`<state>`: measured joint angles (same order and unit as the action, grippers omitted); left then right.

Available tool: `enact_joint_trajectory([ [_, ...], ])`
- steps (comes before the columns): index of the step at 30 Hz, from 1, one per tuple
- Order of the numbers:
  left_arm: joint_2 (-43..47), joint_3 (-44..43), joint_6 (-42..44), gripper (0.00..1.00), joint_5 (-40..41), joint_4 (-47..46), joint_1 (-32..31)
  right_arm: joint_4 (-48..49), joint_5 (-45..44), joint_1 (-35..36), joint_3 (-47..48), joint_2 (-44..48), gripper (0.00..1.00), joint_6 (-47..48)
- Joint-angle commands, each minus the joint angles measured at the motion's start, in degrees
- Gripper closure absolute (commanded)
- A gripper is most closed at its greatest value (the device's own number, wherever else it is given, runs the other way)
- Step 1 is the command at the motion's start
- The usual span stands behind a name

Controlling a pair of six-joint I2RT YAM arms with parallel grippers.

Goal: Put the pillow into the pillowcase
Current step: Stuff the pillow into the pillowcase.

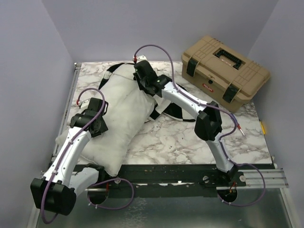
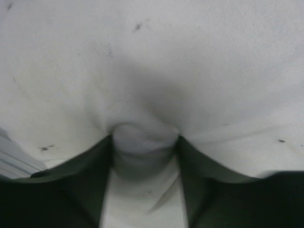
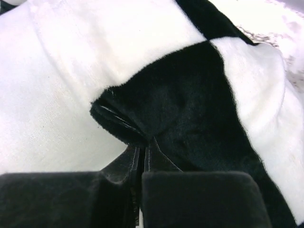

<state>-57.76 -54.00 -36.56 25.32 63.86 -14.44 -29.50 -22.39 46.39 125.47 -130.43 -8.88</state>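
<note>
left gripper (image 2: 145, 147): nearest the lens; its two dark, smooth fingers (image 2: 71, 190) are closed part-way, and a rounded wad of the large plain white puffy oblong pillow (image 2: 152, 61) is squeezed between the tips.
pillow surface: matte woven cloth, faintly speckled, is drawn into soft creases toward the pinch and fills all that is seen ahead of the fingertips.
right gripper (image 3: 142, 156): the black jaws are brought almost together, and a folded black hem is clamped between them.
pillowcase: the limp plush fabric pillowcase with large black and white checkerboard squares (image 3: 190, 95) is spread ahead of and beneath the right fingertips; its nap is fuzzy.
pillow position: from above it is laid lengthwise, one end below the left gripper, the other under the right gripper. How far that end is inside the case cannot be told.
table: the white-and-grey marbled tabletop (image 1: 190, 137) lies under both hands.
toolbox: a tan hard-plastic toolbox with black latches (image 1: 225, 69) is set well apart, off the right gripper's right side.
</note>
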Motion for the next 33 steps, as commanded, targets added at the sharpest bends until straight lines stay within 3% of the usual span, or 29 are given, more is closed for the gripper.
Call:
enact_joint_trajectory([
  [1, 0.46, 6.12, 2.26, 0.75, -15.86, -13.25, 3.08, 3.11, 10.96, -4.5, -2.55, 4.32, 1.0, 0.01],
  [2, 0.88, 6.67, 1.97, 0.95, -18.63, -16.48, 3.05, 3.34, 16.94, -4.53, -3.81, 5.73, 1.0, 0.61],
  [3, 1.27, 6.82, 1.51, 1.0, -20.59, -19.76, 3.08, 3.57, 22.18, -4.49, -5.39, 7.43, 1.0, 1.03],
  [7, 2.87, 4.7, -0.54, 1.0, -29.31, -29.98, 2.98, 3.39, 43.81, -4.55, -10.77, 14.02, 1.0, -0.72],
  [11, 2.76, 0.88, -4.87, 1.0, -31.52, -36.74, 2.79, 7.29, 64.95, -4.39, -19.45, 20.49, 1.0, -8.0],
  [14, 0.46, -1.81, -6.7, 1.0, -32.34, -39.55, 1.38, 19.07, 75.28, -3.72, -30.09, 26.39, 1.0, -18.22],
  [18, -3.28, -5.35, -7.89, 1.0, -30.1, -42.72, -4.61, 41.9, 83.99, -3.65, -43.21, 32.36, 1.0, -35.84],
  [19, -3.81, -6.29, -8.03, 1.0, -28.37, -43.34, -7.02, 42.65, 82.94, -3.68, -44.78, 33.49, 1.0, -36.43],
  [22, -4.55, -8.15, -9.13, 1.0, -25.71, -44.94, -12.31, 14.93, 66.02, -3.7, -41.63, 35.41, 1.0, -23.87],
  [24, -4.41, -8.0, -10.42, 1.0, -26.02, -45.25, -14.04, 4.07, 53.24, -3.86, -40.26, 36.35, 1.0, -19.92],
  [26, -3.86, -6.58, -10.78, 1.0, -26.64, -45.16, -15.59, -1.15, 43.09, -3.88, -40.67, 38.16, 0.94, -18.02],
  [28, -2.55, -5.01, -8.56, 1.0, -26.3, -44.31, -15.74, -5.09, 34.55, -3.85, -41.07, 40.4, 0.79, -17.39],
  [29, -1.69, -4.61, -7.42, 0.95, -24.26, -42.62, -15.71, -6.8, 31.43, -3.89, -40.95, 41.48, 0.68, -17.0],
  [32, -0.04, -6.37, -2.39, 0.41, -13.2, -34.16, -15.66, -11.8, 23.26, -3.92, -39.95, 44.55, 0.41, -16.1],
  [33, -0.1, -7.8, -0.81, 0.31, -8.81, -30.13, -15.63, -13.45, 20.16, -3.89, -39.35, 45.34, 0.34, -15.96],
])
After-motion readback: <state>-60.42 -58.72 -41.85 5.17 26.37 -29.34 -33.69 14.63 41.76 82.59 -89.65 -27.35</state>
